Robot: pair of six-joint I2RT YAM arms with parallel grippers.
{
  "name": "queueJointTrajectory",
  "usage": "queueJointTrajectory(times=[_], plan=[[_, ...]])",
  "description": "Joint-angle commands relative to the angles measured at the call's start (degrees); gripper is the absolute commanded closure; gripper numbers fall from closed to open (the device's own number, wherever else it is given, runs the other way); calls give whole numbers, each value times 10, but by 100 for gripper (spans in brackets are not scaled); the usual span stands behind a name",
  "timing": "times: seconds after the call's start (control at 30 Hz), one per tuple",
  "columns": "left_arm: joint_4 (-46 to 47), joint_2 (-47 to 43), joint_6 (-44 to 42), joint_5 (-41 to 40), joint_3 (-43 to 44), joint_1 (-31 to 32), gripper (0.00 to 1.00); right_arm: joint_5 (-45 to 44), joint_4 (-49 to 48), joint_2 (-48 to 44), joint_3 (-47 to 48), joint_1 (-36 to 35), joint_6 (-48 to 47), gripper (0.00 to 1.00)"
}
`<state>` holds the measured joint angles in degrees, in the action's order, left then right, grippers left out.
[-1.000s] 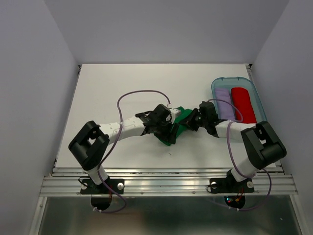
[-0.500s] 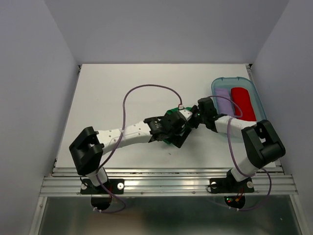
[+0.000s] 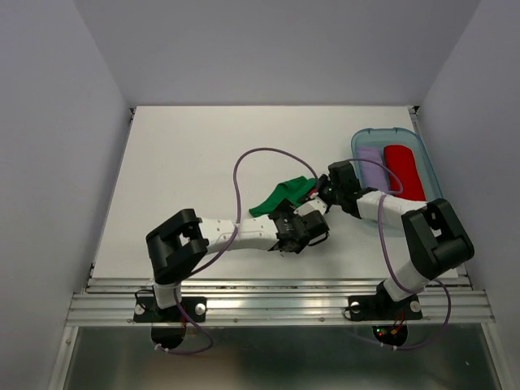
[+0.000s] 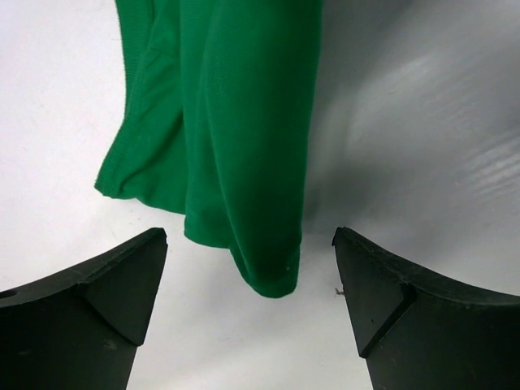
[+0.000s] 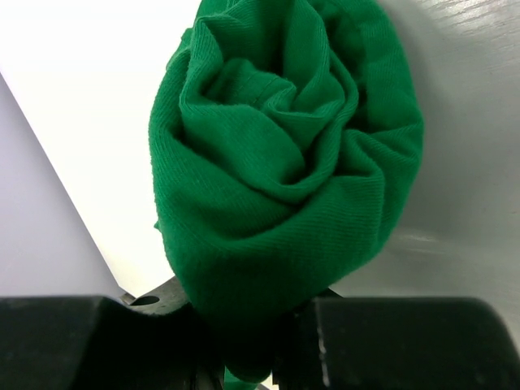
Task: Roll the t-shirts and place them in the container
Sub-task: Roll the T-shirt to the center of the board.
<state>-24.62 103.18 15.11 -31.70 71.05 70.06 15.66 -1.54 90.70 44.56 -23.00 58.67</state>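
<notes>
At the right pincer (image 5: 252,345): clamped on one bunched end of the green t-shirt (image 5: 284,146), with cloth swelling out past the fingers in spiral folds. At the left pincer (image 4: 248,244): spread wide, gripping nothing, with the shirt's narrow loose end (image 4: 236,122) seen between the two fingertips (image 4: 122,276) and touching neither.

From above: stretched from the right pincer (image 3: 321,195) leftward and nearer as a green band (image 3: 280,197) over the middle of the white desk (image 3: 203,154); just beside its near side, the left pincer (image 3: 307,231). Cannot tell whether lifted or lying flat.

Farther right, at the desk's edge: a teal tub (image 3: 355,142), holding a rolled lilac t-shirt (image 3: 371,166) and a rolled red t-shirt (image 3: 404,172) side by side.
</notes>
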Motion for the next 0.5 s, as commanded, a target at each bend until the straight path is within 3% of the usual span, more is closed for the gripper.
queueJointTrajectory(times=[0.0,0.3,0.47], plan=[[0,16,-10,-85,35,8,8,5,-9,-5,31,-5,-1,99],[18,55,-28,-111,54,8,24,7,-4,-4,36,-5,-8,99],[31,70,-44,-114,59,7,40,10,-4,-3,34,-5,-13,99]])
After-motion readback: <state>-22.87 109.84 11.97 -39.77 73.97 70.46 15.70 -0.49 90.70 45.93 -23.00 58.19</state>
